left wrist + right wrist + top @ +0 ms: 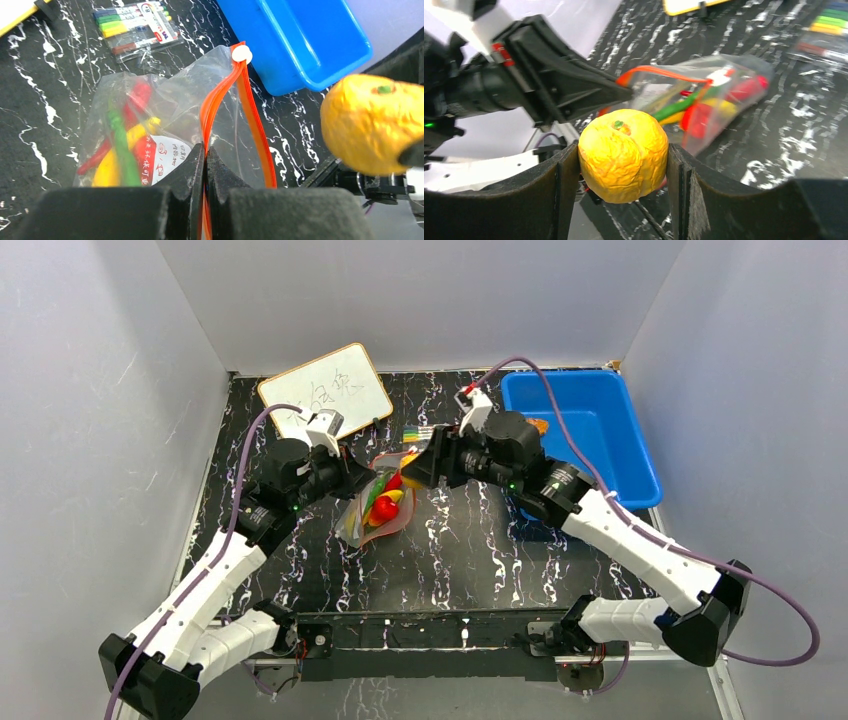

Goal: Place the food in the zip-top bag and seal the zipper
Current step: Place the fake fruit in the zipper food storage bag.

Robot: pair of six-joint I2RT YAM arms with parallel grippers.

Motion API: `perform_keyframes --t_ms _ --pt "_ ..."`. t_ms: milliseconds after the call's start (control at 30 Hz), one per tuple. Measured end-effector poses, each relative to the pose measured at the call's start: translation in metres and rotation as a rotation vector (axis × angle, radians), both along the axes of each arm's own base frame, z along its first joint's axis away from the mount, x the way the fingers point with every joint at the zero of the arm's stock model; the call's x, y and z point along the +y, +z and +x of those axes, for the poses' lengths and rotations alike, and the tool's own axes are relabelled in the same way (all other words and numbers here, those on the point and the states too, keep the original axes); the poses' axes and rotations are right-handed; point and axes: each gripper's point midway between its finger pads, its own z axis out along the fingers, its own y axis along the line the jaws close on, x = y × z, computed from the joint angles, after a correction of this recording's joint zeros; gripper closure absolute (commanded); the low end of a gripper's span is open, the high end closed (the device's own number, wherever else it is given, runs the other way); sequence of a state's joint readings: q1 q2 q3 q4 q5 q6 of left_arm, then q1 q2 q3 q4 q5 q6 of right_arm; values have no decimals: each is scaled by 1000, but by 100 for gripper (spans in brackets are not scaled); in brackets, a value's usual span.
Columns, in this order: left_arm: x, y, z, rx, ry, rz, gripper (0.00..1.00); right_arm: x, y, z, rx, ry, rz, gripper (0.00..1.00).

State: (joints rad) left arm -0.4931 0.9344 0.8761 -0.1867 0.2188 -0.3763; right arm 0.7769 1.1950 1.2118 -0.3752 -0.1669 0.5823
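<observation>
Noted beyond left gripper: blue tub, marker pack. Jaws pinched together on zipper of zip-top bag. Clamped in right gripper: orange fruit, bag mouth just ahead.

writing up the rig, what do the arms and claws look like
The left arm and right arm have white shells with black joints and wrists. A purple cable loops along each. Small green lights glow near the wrists. The left claw and right claw each have two flat black wedge-shaped fingers.

zipper gapes narrowly; left hand crowds one edge.
</observation>
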Motion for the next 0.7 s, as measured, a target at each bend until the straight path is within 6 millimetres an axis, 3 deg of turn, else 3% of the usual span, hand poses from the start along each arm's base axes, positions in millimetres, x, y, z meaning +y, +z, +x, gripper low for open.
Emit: perform_keyframes --t_ms 167,333,533,700 --pt "-4 2 -4 32 -7 -36 100 30 0 -8 12 54 47 64" --pt "-9 7 -7 54 -14 -76 100 44 -32 1 53 38 -7 62" --pt "-14 19 -13 61 -28 -143 100 39 -75 16 68 -40 -128 59" --pt "-16 31 -16 42 -38 -186 100 36 -90 26 49 -68 -188 56"
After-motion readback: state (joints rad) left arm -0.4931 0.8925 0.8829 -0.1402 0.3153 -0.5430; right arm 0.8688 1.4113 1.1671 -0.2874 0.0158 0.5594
